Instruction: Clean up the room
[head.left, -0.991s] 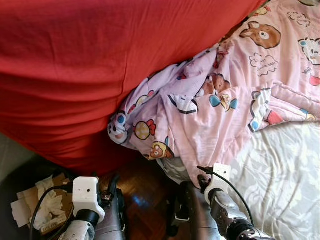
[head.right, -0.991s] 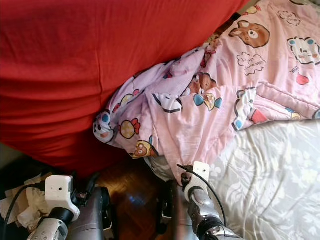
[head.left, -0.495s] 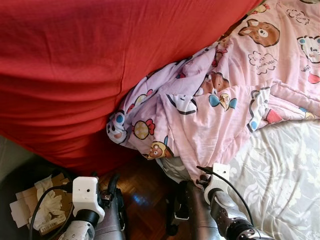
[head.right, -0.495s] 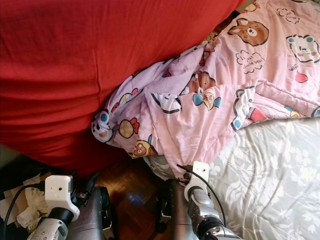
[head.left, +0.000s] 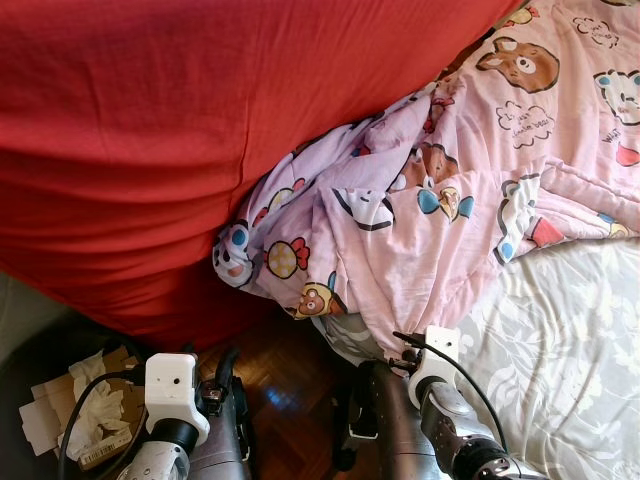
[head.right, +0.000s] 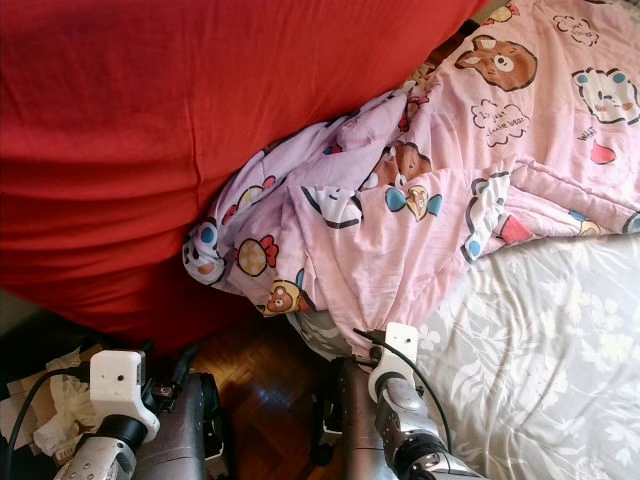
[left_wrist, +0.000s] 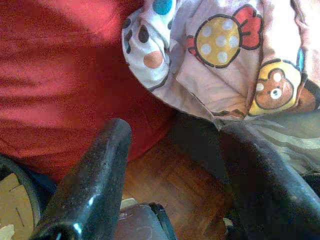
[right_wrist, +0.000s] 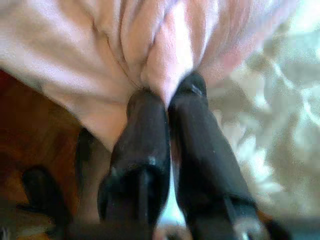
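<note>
The pink cartoon-print quilt (head.left: 450, 190) lies crumpled on the bed, and its lower edge hangs over the bed side toward the wooden floor (head.left: 285, 385). It is printed with bears, candies and clouds. Under the quilt, on the robot's right, there is a grey-white sheet with a leaf pattern (head.left: 560, 350). A large red cover (head.left: 170, 130) spreads over the upper and left part of the scene, and the quilt lies against it.

The right gripper (right_wrist: 167, 100) is at the hanging edge of the quilt, near the border between quilt and sheet. Its two black fingers (right_wrist: 142, 130) are pressed almost together, and a fold of the pink cloth is pinched between their tips.

The left gripper (left_wrist: 172, 145) hangs low over the floor, below the corner of the quilt where a yellow candy and a small bear are printed. Its fingers stand wide apart and hold nothing.

On the floor at the robot's left there is a dark bin (head.left: 40, 350) with crumpled tissues and cardboard (head.left: 85, 410) in it.
</note>
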